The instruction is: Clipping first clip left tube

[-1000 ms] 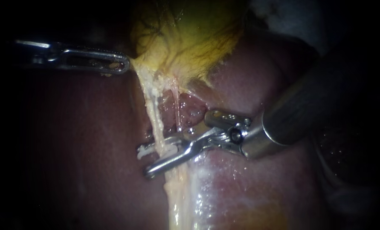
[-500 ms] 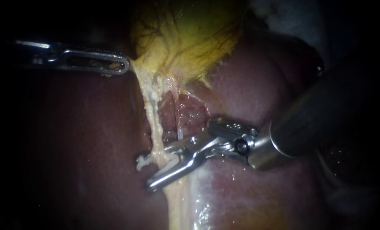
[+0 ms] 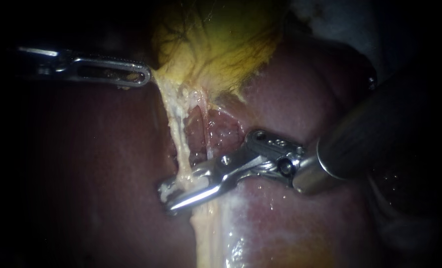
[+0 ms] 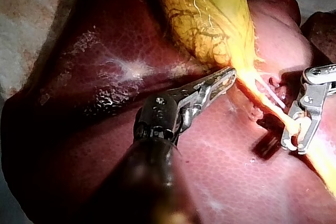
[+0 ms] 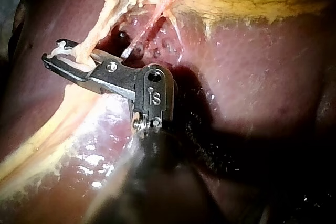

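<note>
Narrowing is the main change: the right instrument [image 3: 167, 197] had its jaws wide on either side of the left tube [image 3: 179, 141] a second ago, and they now stand close together across it, with the white clip [image 3: 165, 189] squeezed between them. Its shaft has also drawn slightly back toward the upper right. The left instrument [image 3: 145, 77] has not shifted; its jaws grip the edge of the gallbladder [image 3: 216, 44] and keep the strands taut over the liver [image 3: 106, 164].

The left tube runs down from the gallbladder's neck as the thicker pale strand and passes through the right jaws partway along. The thinner right tube [image 3: 208, 141] lies just beside it and seems to run behind the jaws rather than between them. The right wrist view shows the clip [image 5: 62, 52] at the jaw tips, with the tube passing between its two legs.

The step in hand looks like the squeeze itself, well along but perhaps not complete. Next, the jaws likely need to close fully until the clip locks, then open and back away without dragging the tube.
</note>
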Tool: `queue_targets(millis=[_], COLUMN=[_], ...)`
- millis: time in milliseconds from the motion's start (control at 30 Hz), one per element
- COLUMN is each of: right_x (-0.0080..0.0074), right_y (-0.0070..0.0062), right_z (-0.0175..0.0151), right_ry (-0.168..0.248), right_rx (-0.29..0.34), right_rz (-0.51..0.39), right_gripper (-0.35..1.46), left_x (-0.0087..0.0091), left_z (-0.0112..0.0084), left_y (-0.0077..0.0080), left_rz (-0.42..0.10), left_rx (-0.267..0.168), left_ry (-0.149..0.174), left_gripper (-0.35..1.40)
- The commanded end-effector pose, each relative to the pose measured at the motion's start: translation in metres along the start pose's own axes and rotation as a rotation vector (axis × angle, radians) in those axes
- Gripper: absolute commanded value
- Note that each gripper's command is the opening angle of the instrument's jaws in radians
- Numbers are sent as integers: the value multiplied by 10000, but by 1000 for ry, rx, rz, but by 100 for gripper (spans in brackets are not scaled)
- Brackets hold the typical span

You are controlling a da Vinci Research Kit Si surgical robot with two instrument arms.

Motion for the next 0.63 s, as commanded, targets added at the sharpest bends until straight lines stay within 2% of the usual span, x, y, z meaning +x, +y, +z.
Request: queue_targets(millis=[33,100,200,333,633], right_x=[0,1,1,1,1], right_y=[0,0,3,4,3], right_z=[0,0,0,-3,-3], right_ry=[0,0,-7,-40,-43], right_rx=[1,1,-11,-36,-37], right_rz=[-1,0,0,3,3], right_gripper=[-18,-35,-35,-35,-35], left_x=[0,0,0,0,0], left_z=[0,0,0,0,0], left_y=[0,0,0,0,0], left_rz=[0,0,0,0,0], left_rx=[0,0,0,0,0], left_ry=[0,0,0,0,0], left_gripper=[-35,-35,-35,-35,-35])
